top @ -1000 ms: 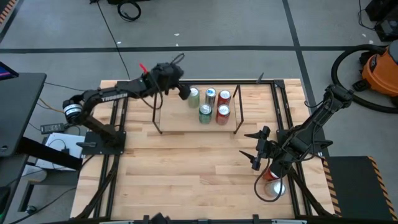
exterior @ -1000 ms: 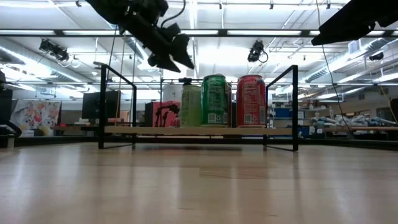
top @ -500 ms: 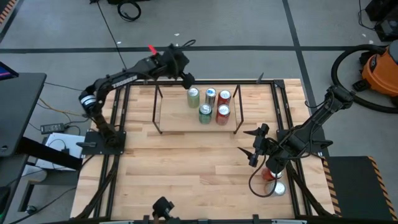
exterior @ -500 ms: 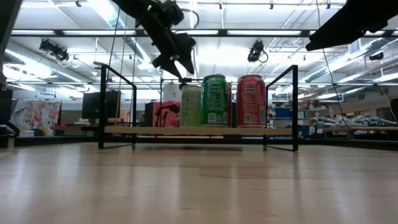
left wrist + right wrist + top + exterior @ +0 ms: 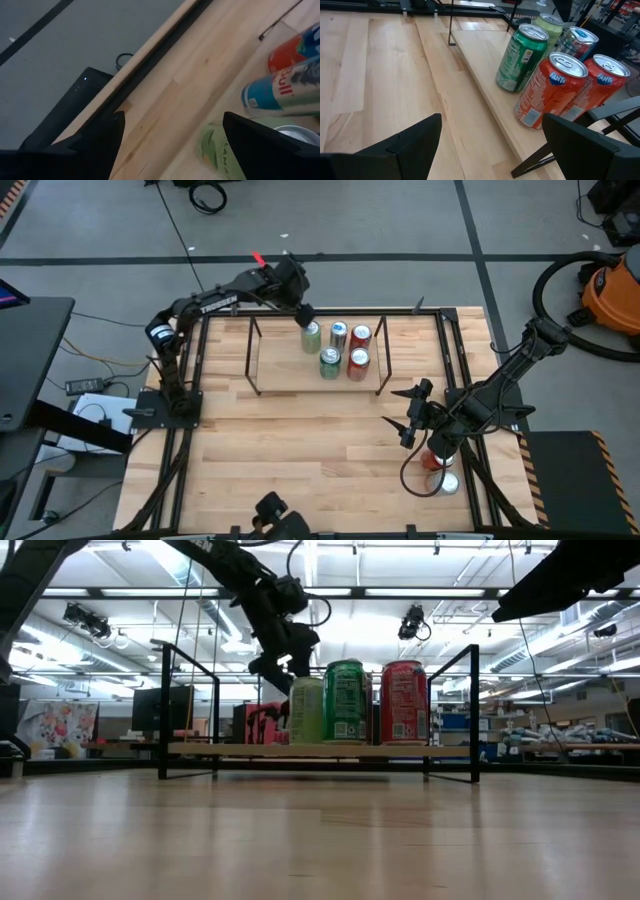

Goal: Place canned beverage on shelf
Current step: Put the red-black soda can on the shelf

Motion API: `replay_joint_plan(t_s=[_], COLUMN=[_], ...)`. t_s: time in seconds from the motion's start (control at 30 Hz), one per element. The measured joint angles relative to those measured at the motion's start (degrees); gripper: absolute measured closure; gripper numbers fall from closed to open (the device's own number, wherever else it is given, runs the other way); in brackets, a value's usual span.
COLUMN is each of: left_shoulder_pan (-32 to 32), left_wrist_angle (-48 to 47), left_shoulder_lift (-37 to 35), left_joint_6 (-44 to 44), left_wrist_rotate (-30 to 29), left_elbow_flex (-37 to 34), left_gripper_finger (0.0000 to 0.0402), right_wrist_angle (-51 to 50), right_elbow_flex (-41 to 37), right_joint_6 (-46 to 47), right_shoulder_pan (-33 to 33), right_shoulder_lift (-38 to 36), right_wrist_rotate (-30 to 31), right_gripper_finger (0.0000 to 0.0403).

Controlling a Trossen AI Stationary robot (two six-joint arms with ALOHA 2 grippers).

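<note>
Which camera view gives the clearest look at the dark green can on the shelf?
The right wrist view: the dark green aluminium can stands unobstructed at the deck's near edge, lid and label visible. The low view shows its side between the pale green and red cans. The high view shows its top and part of its side. The left wrist view misses it.

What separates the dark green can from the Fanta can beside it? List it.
Colour: the dark green can is green, the Fanta can orange-red. Place: the dark green can stands toward the left arm's side, the Fanta can toward the right arm's. Both stand upright, side by side on the shelf.
</note>
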Motion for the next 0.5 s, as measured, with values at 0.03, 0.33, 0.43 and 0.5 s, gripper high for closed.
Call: replay_joint_plan(t_s=[0.03, 0.33, 0.43, 0.5], left_shoulder_pan=[-0.1, -0.6, -0.8, -1.1], left_wrist_angle=[0.0, -2.1, -3.8, -4.1], left_shoulder_lift=[0.3, 0.6, 0.6, 0.6], left_joint_6=[0.3, 1.4, 1.4, 1.8], left_wrist_rotate=[0.0, 0.1, 0.0, -0.1], left_elbow_flex=[0.0, 0.0, 0.0, 0.0], left_gripper_finger=[0.0054, 0.0054, 0.0054, 0.0054], right_wrist_angle=[0.0, 0.0, 0.0, 0.0], right_elbow_flex=[0.0, 0.0, 0.0, 0.0], right_joint_6=[0.0, 0.0, 0.0, 0.0], right_shoulder_pan=[0.0, 0.0, 0.0, 0.0], right_shoulder_lift=[0.0, 0.0, 0.0, 0.0], right_wrist_rotate=[0.0, 0.0, 0.0, 0.0], right_gripper_finger=[0.0047, 0.0047, 0.0047, 0.0047])
